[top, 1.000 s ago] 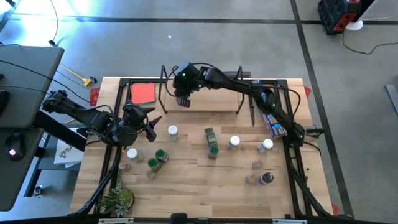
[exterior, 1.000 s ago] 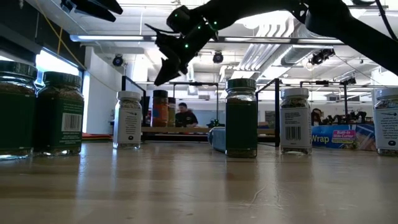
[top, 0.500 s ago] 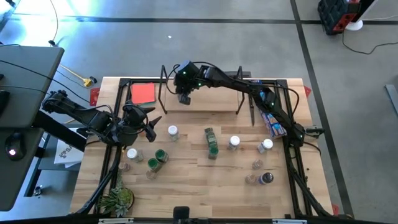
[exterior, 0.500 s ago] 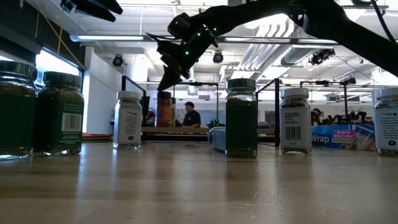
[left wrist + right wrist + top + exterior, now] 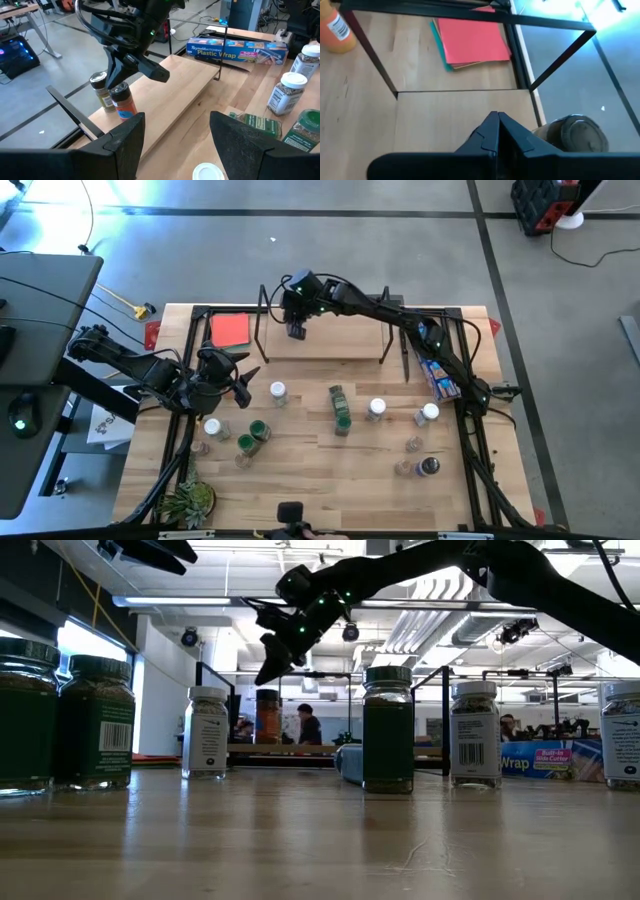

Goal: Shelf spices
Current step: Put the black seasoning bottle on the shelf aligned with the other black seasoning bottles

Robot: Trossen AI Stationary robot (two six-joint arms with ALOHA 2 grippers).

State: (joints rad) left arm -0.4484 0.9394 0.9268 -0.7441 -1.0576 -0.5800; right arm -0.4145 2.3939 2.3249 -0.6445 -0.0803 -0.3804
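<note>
Right end effector (image 5: 152,74) hangs above the shelf (image 5: 185,95), fingers pressed together and empty — we see two spice jars (image 5: 123,101) standing at the shelf's end. Left end effector (image 5: 243,378) waits spread, over worktop (image 5: 300,465) jars.

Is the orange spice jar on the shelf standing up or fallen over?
Standing up. The orange jar sits upright on the shelf, black lid on top, beside another jar. The right gripper hovers shut above it.
</note>
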